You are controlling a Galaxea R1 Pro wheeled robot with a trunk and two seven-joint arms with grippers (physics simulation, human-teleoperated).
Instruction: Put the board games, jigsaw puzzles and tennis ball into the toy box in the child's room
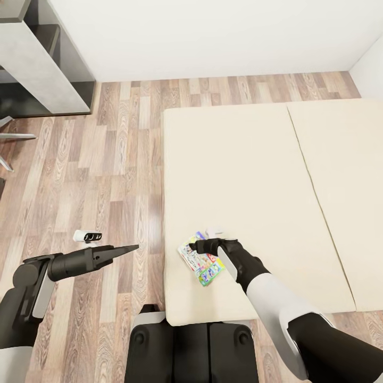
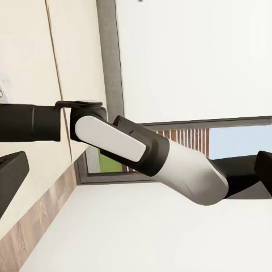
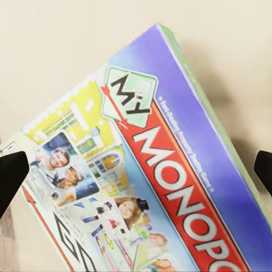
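Far left in the head view, a grey shelving unit (image 1: 40, 58) stands against the white wall, and below it the wood-plank floor (image 1: 106, 175) runs down toward the robot. The small white object with dark spots (image 1: 88, 236) above the planks is the camera on the left wrist. Just below it the left gripper (image 1: 130, 248) hangs over the floor, its dark fingers wide apart in the left wrist view, so it is open with nothing in it. Moving across, the near left corner of the bed (image 1: 255, 159) comes in, its beige mattress split by a seam. Near that corner lies a board game (image 1: 201, 261), a colourful flat box resting flat on the mattress. The right gripper (image 1: 196, 247) is right over it, arm reaching in from the lower right. The right wrist view looks straight down on the box (image 3: 153, 187), "My Monopoly" lettering on a red band, blue edge, photos of faces, and the two dark fingertips (image 3: 11, 173) sit wide apart at either side of the picture, spread open and not closed on the box. The left wrist view catches the right arm (image 2: 147, 153) stretched across the mattress.
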